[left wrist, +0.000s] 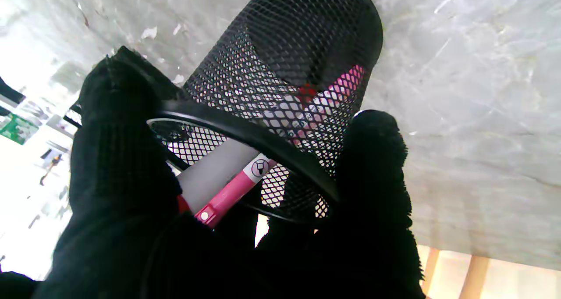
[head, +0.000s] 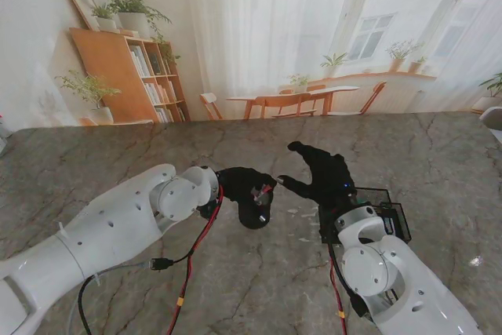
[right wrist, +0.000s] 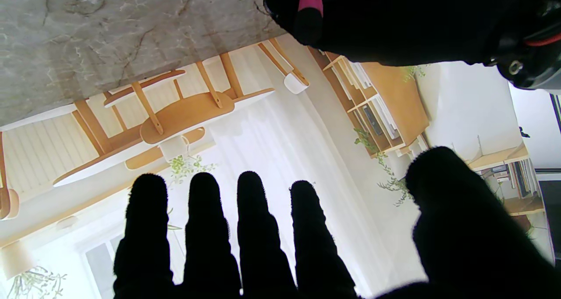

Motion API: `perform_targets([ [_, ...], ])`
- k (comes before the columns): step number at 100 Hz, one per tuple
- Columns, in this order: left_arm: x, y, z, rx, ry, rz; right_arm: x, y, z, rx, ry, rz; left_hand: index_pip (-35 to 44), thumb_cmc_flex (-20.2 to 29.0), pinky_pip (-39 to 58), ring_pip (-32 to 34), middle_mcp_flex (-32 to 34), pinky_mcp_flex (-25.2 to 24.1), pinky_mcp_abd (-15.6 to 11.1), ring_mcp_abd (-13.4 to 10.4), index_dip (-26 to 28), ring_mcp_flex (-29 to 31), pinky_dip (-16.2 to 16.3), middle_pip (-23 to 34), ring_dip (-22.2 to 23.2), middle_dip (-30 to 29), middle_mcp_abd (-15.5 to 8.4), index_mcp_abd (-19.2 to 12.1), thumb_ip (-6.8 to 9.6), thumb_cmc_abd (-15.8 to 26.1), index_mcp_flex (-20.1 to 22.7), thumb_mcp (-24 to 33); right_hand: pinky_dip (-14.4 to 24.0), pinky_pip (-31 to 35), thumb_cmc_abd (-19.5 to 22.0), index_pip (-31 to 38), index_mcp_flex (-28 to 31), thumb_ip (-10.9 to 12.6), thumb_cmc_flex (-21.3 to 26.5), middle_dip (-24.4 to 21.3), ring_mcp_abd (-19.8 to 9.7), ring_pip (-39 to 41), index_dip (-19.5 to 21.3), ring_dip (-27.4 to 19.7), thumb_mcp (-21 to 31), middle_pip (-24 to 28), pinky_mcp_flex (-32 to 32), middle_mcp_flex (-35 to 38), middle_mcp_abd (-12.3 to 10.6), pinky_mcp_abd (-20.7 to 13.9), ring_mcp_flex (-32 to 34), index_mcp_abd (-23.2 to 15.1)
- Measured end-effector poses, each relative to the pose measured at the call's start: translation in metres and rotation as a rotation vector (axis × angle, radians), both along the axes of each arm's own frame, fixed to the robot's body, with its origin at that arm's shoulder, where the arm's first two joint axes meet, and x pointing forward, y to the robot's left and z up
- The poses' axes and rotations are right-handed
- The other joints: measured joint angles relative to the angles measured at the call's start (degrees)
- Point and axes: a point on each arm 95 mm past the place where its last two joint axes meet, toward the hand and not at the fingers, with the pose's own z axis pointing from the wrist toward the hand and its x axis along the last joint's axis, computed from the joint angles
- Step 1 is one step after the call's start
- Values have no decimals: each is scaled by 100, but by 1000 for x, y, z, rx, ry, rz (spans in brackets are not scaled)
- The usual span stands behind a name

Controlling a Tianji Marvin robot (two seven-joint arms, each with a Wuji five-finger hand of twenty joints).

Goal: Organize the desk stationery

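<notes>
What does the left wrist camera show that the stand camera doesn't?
Only the left wrist view shows inside the mesh pen cup: a pink marker and a white pen lie in it. Only the stand view shows the open right hand and the black tray beside it. Both show the left hand gripping the cup over the marble table.

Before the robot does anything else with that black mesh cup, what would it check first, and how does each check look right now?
1. Left hand grips the mesh pen holder: ok, fingers wrap its rim.
2. Pink marker is inside the holder: ok, its end sticks past the rim.
3. Holder stands upright: cannot tell; it looks tilted.
4. Right hand is free: ok, fingers spread, holding nothing.
5. Hands are apart: ok, close together but with a gap in the stand view.
6. Black mesh tray under the right arm is ready: cannot tell, mostly hidden.
</notes>
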Motion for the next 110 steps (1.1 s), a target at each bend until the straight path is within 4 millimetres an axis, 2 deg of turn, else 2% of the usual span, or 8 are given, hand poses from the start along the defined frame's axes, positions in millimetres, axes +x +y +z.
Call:
perform_targets([
  [17, 0, -1, 1, 14, -5, -15, 0, 0, 0, 0, 1, -1, -88, 11, 62, 0, -7, -65, -1, 0, -110, 0, 5, 4, -93, -138, 0, 0, 0, 9, -1, 0, 0, 0, 47, 0, 0, 0, 0, 0, 1, 0, -1, 0, 0, 0, 0, 0, 0, 0, 0, 0],
  [27, 0, -1, 0, -1, 3, -12, 0, -1, 0, 0, -3, -5, -98, 12, 64, 90, -7, -23, -2, 38, -110, 0, -5, -79, -57, 383, 0, -12, 0, 9, 51, 0, 1, 0, 53, 0, 0, 0, 0, 1, 1, 0, -1, 0, 0, 0, 0, 0, 0, 0, 0, 0],
  [40, 0, -3, -5, -34, -9, -15, -2, -4, 0, 1, -18, -15, -73, -75, 72, 333, 22, 69, -27, 78, -107, 4, -16, -79, -7, 712, 2, -31, 0, 9, 69, -40, 1, 0, 55, 0, 0, 0, 0, 1, 1, 0, -1, 0, 0, 0, 0, 0, 0, 0, 0, 0],
  [67, 4, -23, -11, -84, 11, -38, -10, -9, 5, 11, -70, -39, -2, -214, -111, 535, 51, 381, -156, 83, -119, 263, -20, -83, -16, 1088, 1, -92, 0, 1, 57, -43, 1, 0, 56, 0, 0, 0, 0, 1, 1, 0, -10, 0, -1, 0, 0, 0, 0, 1, 0, 1],
  [110, 7, -57, -18, -158, 46, -103, -17, -8, 10, 33, -107, -31, 1, -221, -248, 648, 51, 416, -211, 83, -271, 274, -15, -83, 74, 1091, -4, -103, -2, 0, 57, -43, 2, 0, 56, 1, 2, 0, 0, 47, 1, 0, -27, 0, -1, 1, -1, 0, 1, 1, 0, 1],
])
